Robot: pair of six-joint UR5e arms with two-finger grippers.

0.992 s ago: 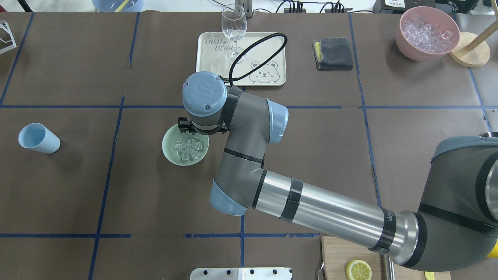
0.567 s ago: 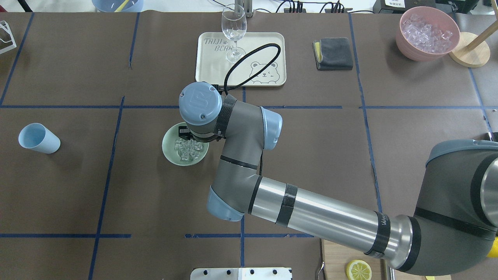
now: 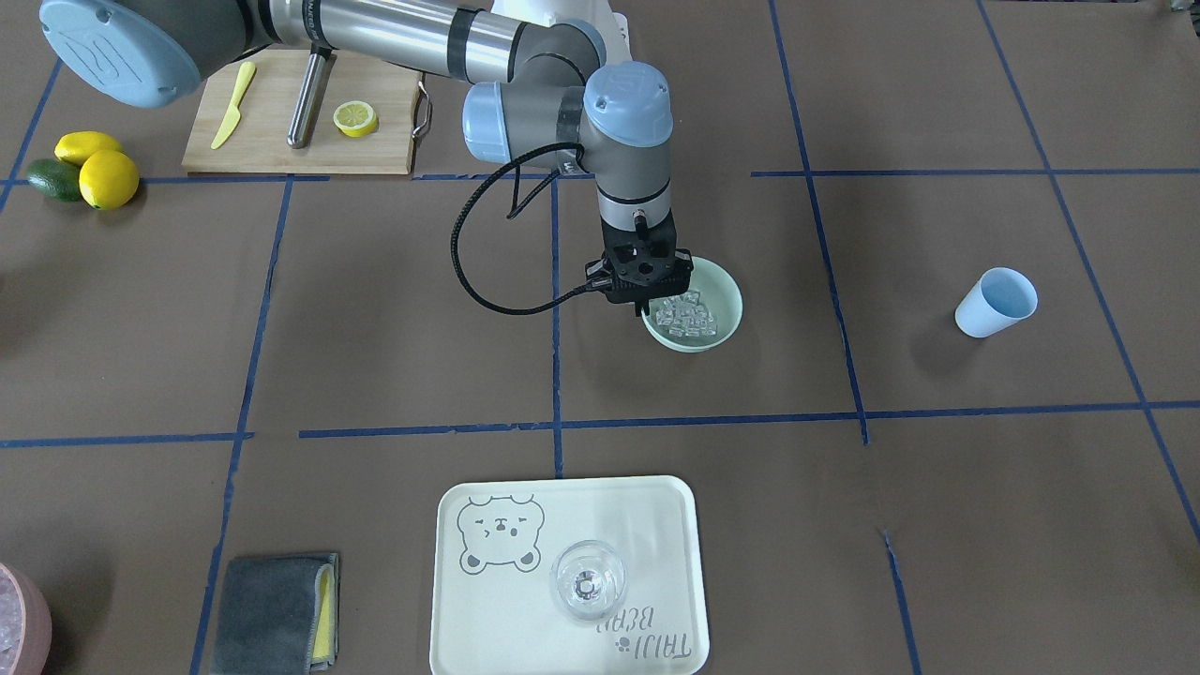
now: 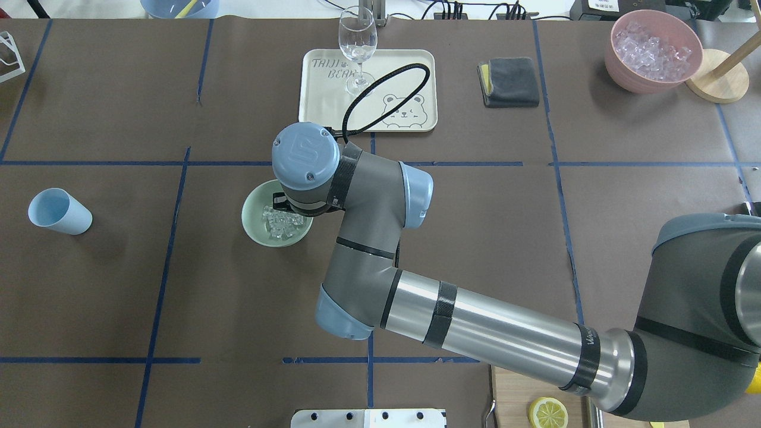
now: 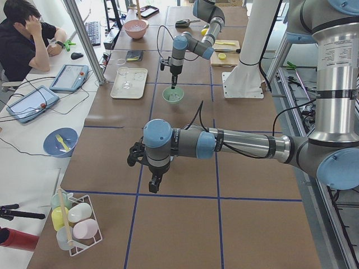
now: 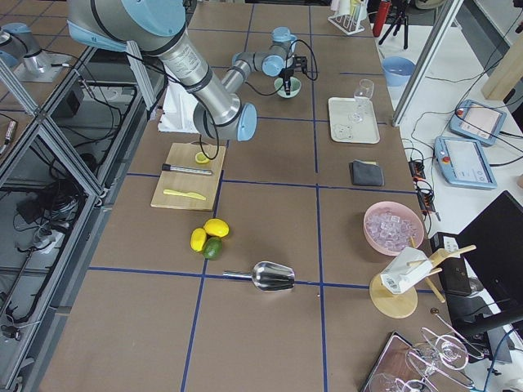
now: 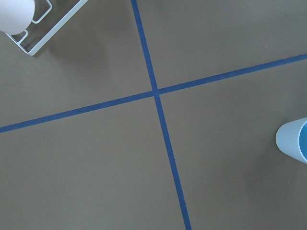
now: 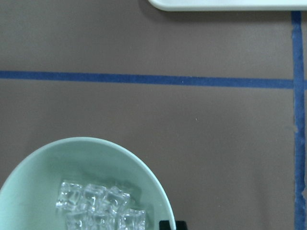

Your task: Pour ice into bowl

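one heap of ice (image 4: 280,221) already sits in the mint bowl (image 4: 252,224), left of centre in the overhead view, so the pour looks done. your right gripper (image 3: 643,305) stands upright at the bowl's rim, and its fingers look pinched on that rim. the wrist view shows one tip just outside the wall. if you shift the bowl, keep it flat and go slowly, since a one-sided pinch could tip it and spill cubes. for the left gripper (image 5: 152,184), you cannot tell how the fingers stand. the pink bowl (image 4: 636,86) at upper right holds more ice. the light blue cup (image 4: 58,211) at far left lies on its side and looks empty. the wine glass (image 4: 357,41) stands upright on the tray (image 4: 321,101).
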